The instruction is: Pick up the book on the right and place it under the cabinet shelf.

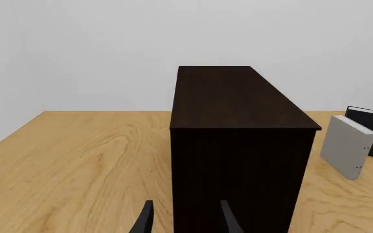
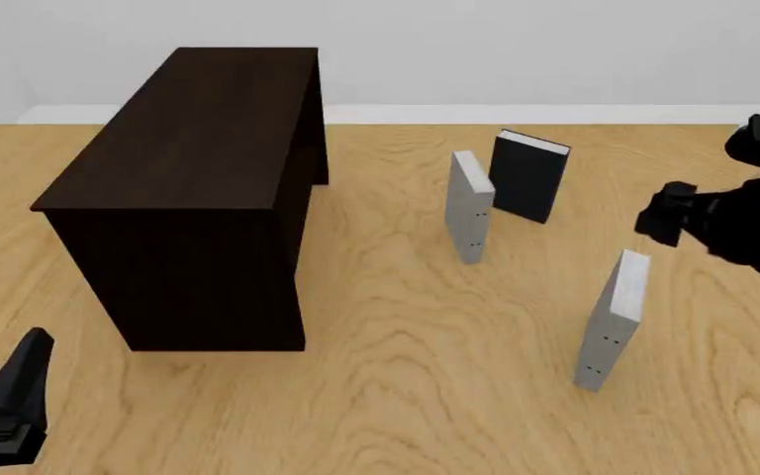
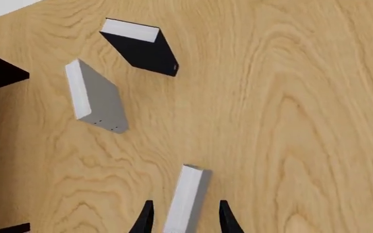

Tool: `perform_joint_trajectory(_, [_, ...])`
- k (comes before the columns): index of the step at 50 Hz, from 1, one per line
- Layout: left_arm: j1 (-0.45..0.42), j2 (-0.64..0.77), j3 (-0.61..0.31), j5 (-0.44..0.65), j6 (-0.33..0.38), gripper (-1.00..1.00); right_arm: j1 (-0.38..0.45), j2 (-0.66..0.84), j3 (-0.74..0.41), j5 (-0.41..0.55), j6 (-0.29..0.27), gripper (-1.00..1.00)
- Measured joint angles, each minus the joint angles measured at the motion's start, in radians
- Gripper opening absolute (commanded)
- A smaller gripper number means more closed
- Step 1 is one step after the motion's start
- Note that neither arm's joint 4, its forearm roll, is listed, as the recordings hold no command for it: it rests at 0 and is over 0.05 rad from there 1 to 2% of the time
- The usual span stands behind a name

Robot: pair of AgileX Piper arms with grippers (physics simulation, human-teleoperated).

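The right claw (image 3: pixel 183 217) hangs over the book (image 3: pixel 185 198), its two dark fingers spread apart with one on each side of the white page edges. In the right wrist view the book's top edge runs up between them, and nothing is clamped yet. In the front view only the bulk of the right arm shows at the far right edge, above and behind the book (image 2: pixel 614 319), so how high the fingertips sit over it cannot be read there.

The book stands upright on the wooden surface (image 2: pixel 407 396), alone at the near right, well apart from the second grey book (image 2: pixel 469 206) and the black book (image 2: pixel 529 175) farther back. The cabinet (image 2: pixel 189 198) is at the left, a long way across.

To do this step well — a top-down pinch on a thin standing cover — the claw should come straight down, keeping the book centred between the fingers so neither brushes it first; a one-sided touch would likely tip it over. Closing should wait until the fingers are well past the top edge, for a firm hold on both covers.

The left claw (image 1: pixel 184 218) is spread too and holds nothing, low at the near left, close to the cabinet's near end.
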Motion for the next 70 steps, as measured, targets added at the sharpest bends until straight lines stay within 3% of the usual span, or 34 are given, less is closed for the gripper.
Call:
perform_joint_trajectory(13, [0.0, 0.0, 0.0, 0.0, 0.0, 1.0, 0.003, 0.025, 0.038, 0.007, 0.048, 1.0])
perform_joint_trajectory(35, [0.0, 0.0, 0.0, 0.0, 0.0, 1.0, 0.032, 0.046, 0.13, -0.055, 0.175, 1.0])
perform_joint_trajectory(70, [0.0, 0.0, 0.0, 0.0, -0.001, 1.0, 0.096, 0.107, 0.231, -0.175, 0.25, 1.0])
